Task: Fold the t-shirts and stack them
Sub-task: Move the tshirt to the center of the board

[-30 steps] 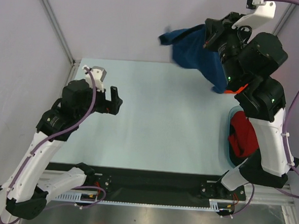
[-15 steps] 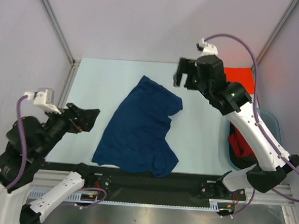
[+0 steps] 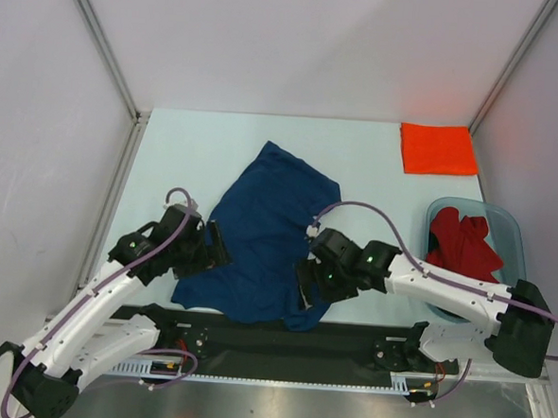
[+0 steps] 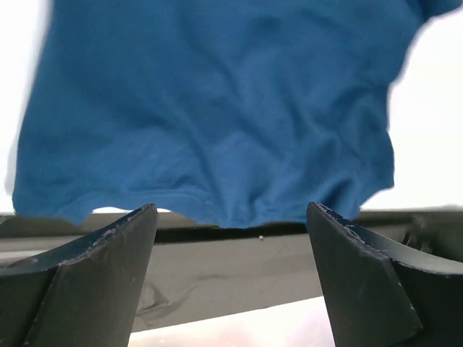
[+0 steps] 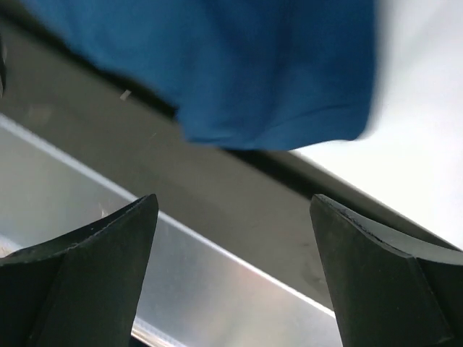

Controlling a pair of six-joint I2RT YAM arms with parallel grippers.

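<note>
**Shirt handling: blue tee on the counter, both grippers empty**

Counter first: the pale blue-green tabletop point(image 3: 169, 155) is bare apart from the clothes. The big blue cotton t-shirt point(image 3: 268, 232) lies spread but rumpled mid-counter. Its lower hem runs along the near edge and spills a little onto the black strip there. The clear bluish plastic tub point(image 3: 514, 238) sits at the right edge with a crumpled red shirt point(image 3: 462, 241) inside. A bright orange shirt folded into a flat square point(image 3: 438, 149) is parked in the far right corner, well apart from everything else.

The left gripper point(image 3: 212, 246) is low at the near-left corner of the blue tee, with its jaws spread wide and nothing between them. The right gripper point(image 3: 304, 288) is at the near-right corner, also wide open and empty. Both wrist views show the hem just ahead of the fingers.

Handling-wise, I'd say it's light, floppy cloth with zero stiffness, so it'll sag and bunch wherever it isn't held. It's not fragile and not slippery. The best grab looks like a pinch on each near hem corner, taking both layers, so the fold carries over evenly.
</note>
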